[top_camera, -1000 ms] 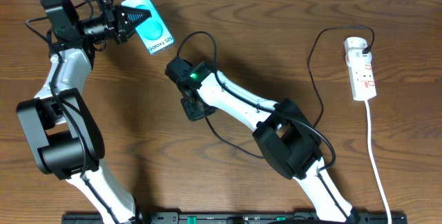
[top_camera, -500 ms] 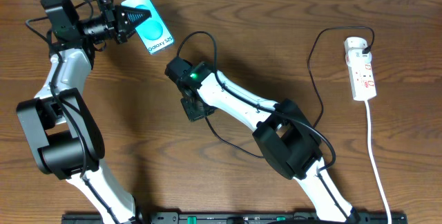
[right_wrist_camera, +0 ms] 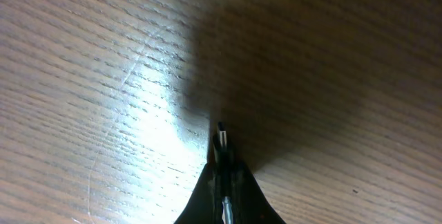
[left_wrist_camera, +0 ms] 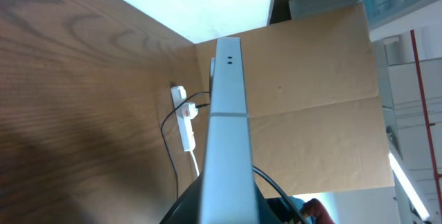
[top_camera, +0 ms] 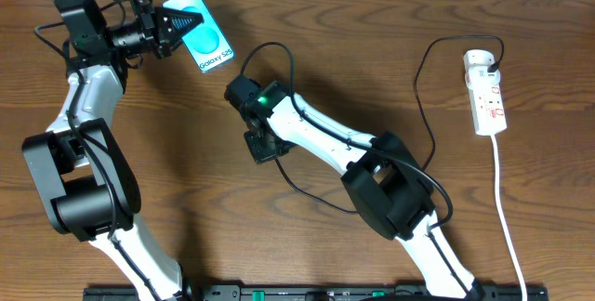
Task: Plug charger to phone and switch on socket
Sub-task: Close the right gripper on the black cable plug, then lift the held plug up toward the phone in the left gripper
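My left gripper [top_camera: 173, 24] is shut on the phone [top_camera: 206, 33] at the far left and holds it off the table, its teal-and-white screen facing up. In the left wrist view the phone [left_wrist_camera: 225, 134] shows edge-on between the jaws. My right gripper [top_camera: 263, 145] hangs over the middle of the table, pointing down, shut on the charger's plug tip [right_wrist_camera: 222, 140]. The black charger cable [top_camera: 420, 87] runs from the socket [top_camera: 487, 92] at the right edge and passes under my right arm to its gripper. The socket also shows in the left wrist view [left_wrist_camera: 185, 117].
The socket's white cord [top_camera: 502, 199] runs down the right side toward the front edge. A loop of black cable [top_camera: 270, 48] lies between the phone and my right arm. A brown cardboard panel [left_wrist_camera: 311, 99] stands beyond the table.
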